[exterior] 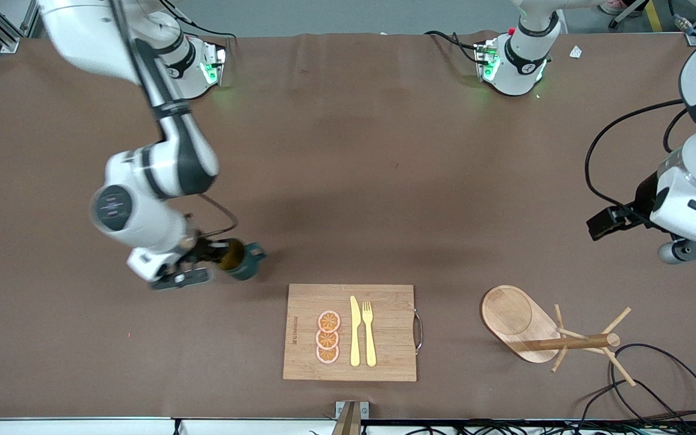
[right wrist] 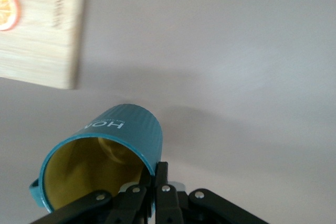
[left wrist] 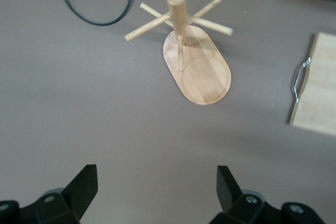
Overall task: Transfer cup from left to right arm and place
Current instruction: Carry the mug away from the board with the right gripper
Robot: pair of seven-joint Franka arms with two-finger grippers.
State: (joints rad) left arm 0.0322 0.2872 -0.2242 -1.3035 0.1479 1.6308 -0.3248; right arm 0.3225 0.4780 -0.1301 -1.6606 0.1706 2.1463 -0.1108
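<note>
From my right wrist feed, the cup (right wrist: pixel 105 156) lies inside the frame beside the right end effector (right wrist: pixel 157 179), and I can see its handle at the left. The wooden board (right wrist: pixel 42 30) is clipped at the corner, and its printed lettering is too blurred to read.

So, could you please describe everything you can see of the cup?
The cup is a small dark teal mug with vertically ribbed sides, white lettering on the outside and a golden-yellow inside. It is tilted, its mouth turned toward the wrist camera. The right gripper is shut on its rim, one finger inside and one outside, holding it above the brown table beside the wooden cutting board.
</note>
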